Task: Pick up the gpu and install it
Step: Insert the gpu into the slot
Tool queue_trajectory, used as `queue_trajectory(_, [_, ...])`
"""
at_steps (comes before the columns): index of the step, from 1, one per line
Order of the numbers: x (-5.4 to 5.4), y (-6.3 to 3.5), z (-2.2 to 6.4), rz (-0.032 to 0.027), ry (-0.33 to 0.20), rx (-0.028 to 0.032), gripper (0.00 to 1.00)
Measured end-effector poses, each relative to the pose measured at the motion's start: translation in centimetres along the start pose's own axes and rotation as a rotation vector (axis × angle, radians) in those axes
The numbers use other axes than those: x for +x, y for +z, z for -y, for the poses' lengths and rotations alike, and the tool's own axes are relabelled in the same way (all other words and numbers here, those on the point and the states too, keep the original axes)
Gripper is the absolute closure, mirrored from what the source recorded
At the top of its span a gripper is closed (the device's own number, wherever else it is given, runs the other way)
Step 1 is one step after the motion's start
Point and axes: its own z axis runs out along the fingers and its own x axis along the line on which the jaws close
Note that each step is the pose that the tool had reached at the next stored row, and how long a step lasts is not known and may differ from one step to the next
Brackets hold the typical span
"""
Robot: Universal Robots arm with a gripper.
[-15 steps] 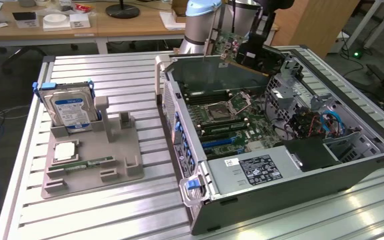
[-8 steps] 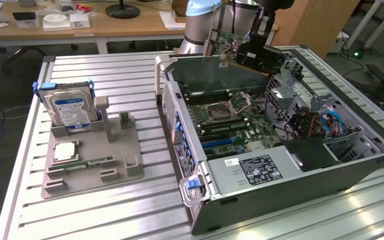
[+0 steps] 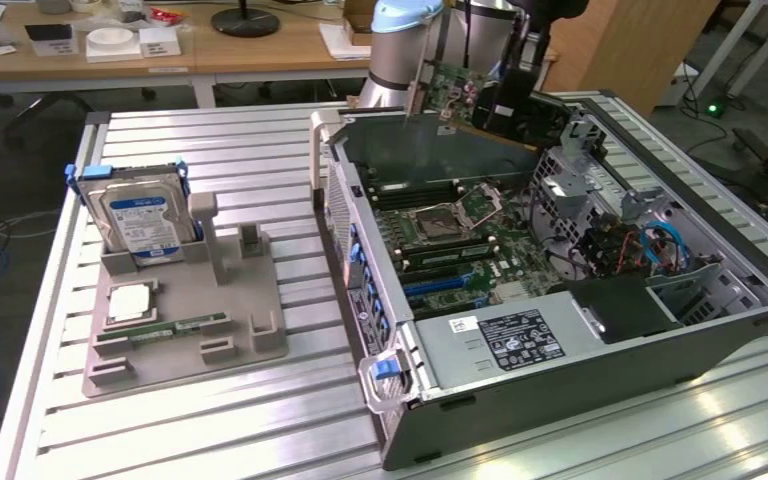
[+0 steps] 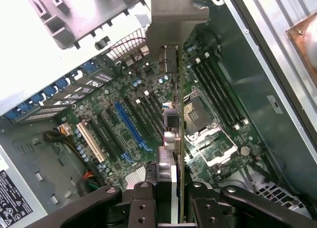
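One gripper point(image 4: 176, 193) closed on gpu point(image 3: 458, 92), held edge-on, seemingly above motherboard point(image 4: 114, 106).

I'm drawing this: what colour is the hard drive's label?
The label is blue and white; exterior view shows it best.

In the exterior view the arm point(image 3: 404, 40) is cut off at the picture's far edge, and part of the gpu point(image 3: 454, 92) is covered by it. In the wrist view the gpu is seen edge-on, so its faces cannot be told, and its held end is hidden between the clamped fingers point(image 4: 143, 203). The power supply label point(image 3: 518, 338) is too small to be read.
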Motion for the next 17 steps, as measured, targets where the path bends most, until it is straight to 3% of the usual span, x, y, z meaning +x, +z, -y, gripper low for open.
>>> queue_trajectory(17, [-0.01,0.0,0.01,-0.0025,-0.121,-0.0013,0.72])
